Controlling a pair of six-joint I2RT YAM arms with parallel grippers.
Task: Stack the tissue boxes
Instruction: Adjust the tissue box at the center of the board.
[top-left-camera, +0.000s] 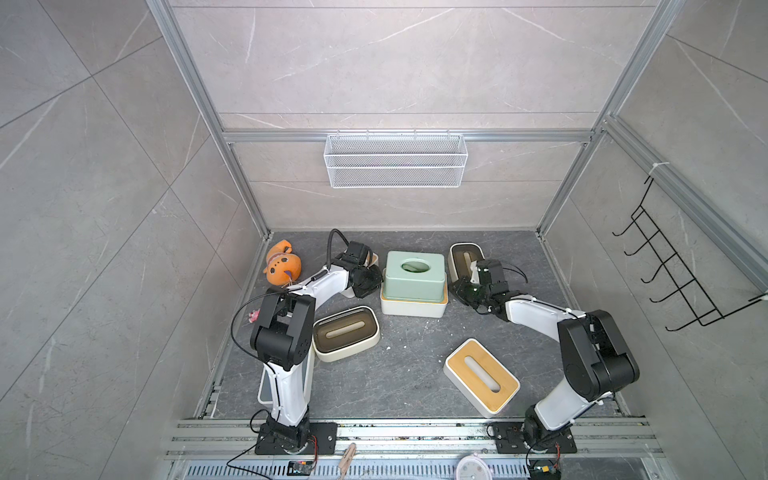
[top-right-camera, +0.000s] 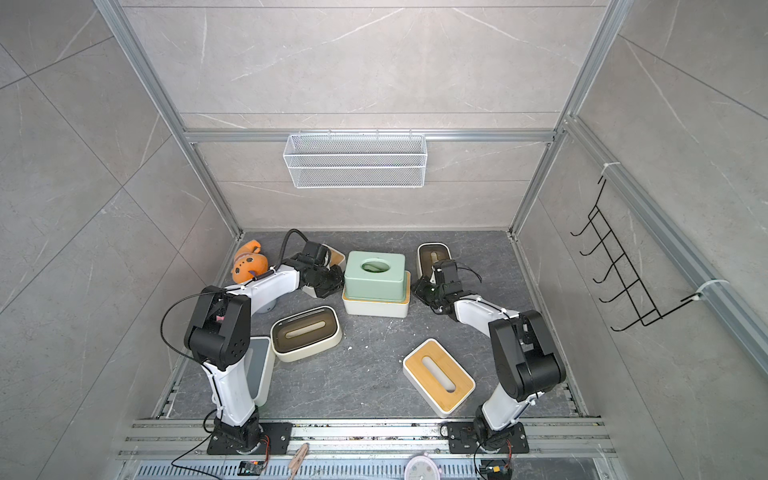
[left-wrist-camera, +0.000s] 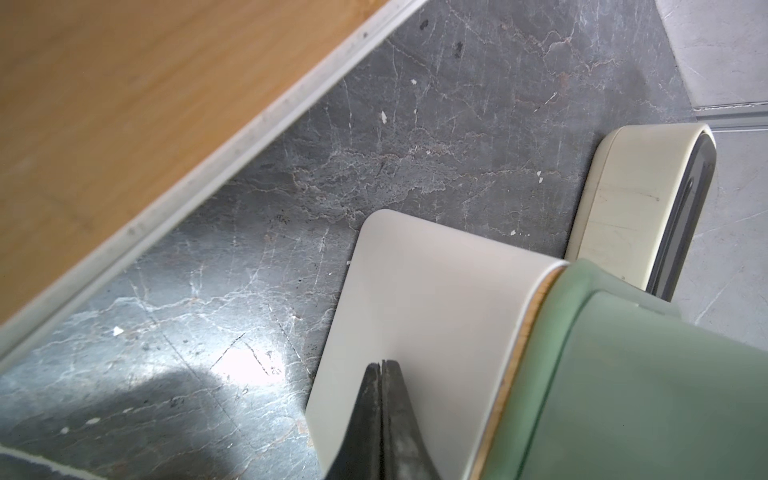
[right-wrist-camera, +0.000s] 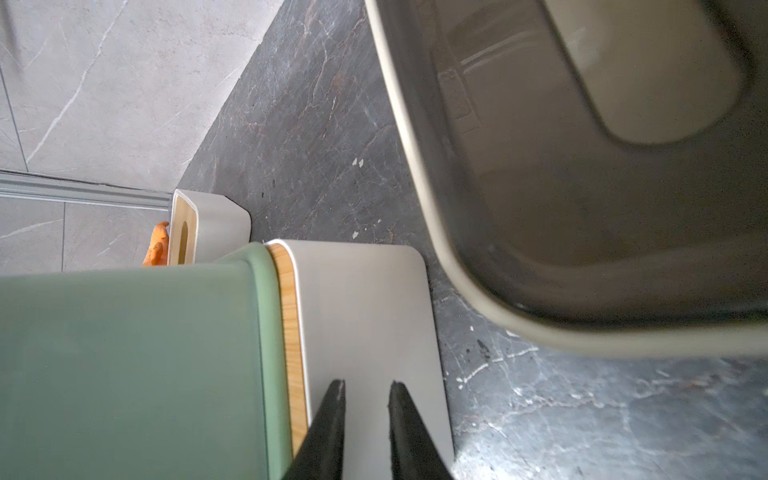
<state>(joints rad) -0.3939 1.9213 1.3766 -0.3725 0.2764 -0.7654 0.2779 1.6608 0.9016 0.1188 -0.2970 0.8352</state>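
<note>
Centrally on the dark marbled desk (top-left-camera: 415, 374), the pale green box (top-left-camera: 413, 272) sits squarely on top of a white box with a bamboo lid (top-left-camera: 413, 308), a strip of that lid showing around its base. At the stack's left end the left pincer (left-wrist-camera: 382, 363) points at the white box's end wall with its tips pressed together and nothing between them. At the other end the right pincer (right-wrist-camera: 365, 384) faces the opposite end wall of the same box, its tips narrowly parted and empty (whether either pincer actually touches the wall, I cannot tell). The rest of the boxes lie singly around the stack. One cream box with a brown lid (top-left-camera: 345, 338) is beside the left arm's elbow, and another (top-left-camera: 465, 253) is at the back right. A white bamboo-lidded box (top-left-camera: 482, 376) lies askew at the front right. A third one (top-right-camera: 336, 255) is half hidden behind the left wrist. A white box with a grey lid (top-right-camera: 259, 365) lies under the left arm. An orange plush toy (top-left-camera: 282, 264) lies in the back left corner.
</note>
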